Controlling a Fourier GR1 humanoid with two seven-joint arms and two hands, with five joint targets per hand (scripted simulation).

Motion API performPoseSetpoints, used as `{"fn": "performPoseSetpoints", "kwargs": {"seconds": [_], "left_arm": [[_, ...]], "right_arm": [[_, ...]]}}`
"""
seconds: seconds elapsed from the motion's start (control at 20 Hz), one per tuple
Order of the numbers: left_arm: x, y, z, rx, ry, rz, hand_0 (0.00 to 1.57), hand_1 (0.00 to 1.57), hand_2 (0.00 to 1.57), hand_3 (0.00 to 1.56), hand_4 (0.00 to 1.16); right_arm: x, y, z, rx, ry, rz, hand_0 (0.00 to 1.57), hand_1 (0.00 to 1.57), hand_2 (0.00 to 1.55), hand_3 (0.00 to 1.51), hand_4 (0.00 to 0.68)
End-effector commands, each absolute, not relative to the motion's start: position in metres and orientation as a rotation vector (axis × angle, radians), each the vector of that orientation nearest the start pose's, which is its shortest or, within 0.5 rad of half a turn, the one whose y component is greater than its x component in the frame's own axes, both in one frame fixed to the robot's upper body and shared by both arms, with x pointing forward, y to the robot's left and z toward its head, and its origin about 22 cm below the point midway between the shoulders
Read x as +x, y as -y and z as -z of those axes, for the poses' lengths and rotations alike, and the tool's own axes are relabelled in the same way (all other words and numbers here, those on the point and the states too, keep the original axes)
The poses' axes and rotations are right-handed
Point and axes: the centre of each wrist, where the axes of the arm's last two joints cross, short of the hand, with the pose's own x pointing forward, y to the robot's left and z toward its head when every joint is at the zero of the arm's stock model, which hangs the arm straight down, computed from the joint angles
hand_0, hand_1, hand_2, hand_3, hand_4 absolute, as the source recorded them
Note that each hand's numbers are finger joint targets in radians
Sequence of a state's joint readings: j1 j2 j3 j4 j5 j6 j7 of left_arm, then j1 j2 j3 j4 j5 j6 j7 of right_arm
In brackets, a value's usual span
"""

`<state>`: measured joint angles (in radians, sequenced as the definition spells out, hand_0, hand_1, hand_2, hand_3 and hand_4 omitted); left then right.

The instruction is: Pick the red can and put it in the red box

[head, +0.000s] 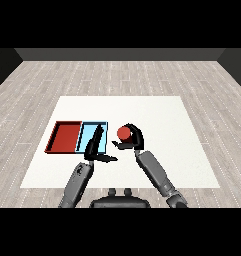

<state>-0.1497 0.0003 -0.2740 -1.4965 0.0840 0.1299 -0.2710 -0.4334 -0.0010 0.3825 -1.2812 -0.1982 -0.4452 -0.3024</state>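
Red tray at left of white table, touching light blue tray on its right side. Left hand over light blue tray's near right part, fingers straight, pointing away; thumb out to right; holds nothing. Red can just right of light blue tray, outside both trays. Right hand curled round red can from right and near side.

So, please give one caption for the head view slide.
Right robot hand curls round red can beside light blue tray; red tray waits.
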Motion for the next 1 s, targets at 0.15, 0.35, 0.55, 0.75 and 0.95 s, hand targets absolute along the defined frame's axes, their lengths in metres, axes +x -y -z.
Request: {"fn": "performPoseSetpoints", "kwargs": {"seconds": [0.15,0.35,0.55,0.75,0.95], "left_arm": [[0.256,-0.13,-0.012,-0.253,1.814,0.115,0.0,0.0,0.0,0.0,0.0],[0.281,-0.11,-0.009,-0.287,1.769,0.109,0.0,0.0,0.0,0.0,0.0],[0.255,-0.103,0.015,-0.324,1.742,0.114,0.0,0.0,0.0,0.0,0.0],[0.276,-0.106,0.009,-0.301,1.741,0.143,0.0,0.0,0.0,0.0,0.0],[0.276,-0.115,0.024,-0.301,1.727,0.117,0.0,0.0,0.0,0.0,0.0]], "right_arm": [[0.299,0.079,-0.047,0.158,1.901,-0.01,1.46,1.46,1.44,1.39,0.639],[0.306,0.091,-0.043,0.152,1.934,-0.028,1.46,1.46,1.45,1.38,0.633],[0.291,0.071,-0.048,0.153,1.934,-0.033,1.44,1.44,1.44,1.39,0.631],[0.287,0.066,-0.041,0.154,1.926,-0.033,1.45,1.45,1.43,1.38,0.641],[0.289,0.063,-0.036,0.187,1.924,-0.033,1.44,1.44,1.44,1.38,0.63]]}}
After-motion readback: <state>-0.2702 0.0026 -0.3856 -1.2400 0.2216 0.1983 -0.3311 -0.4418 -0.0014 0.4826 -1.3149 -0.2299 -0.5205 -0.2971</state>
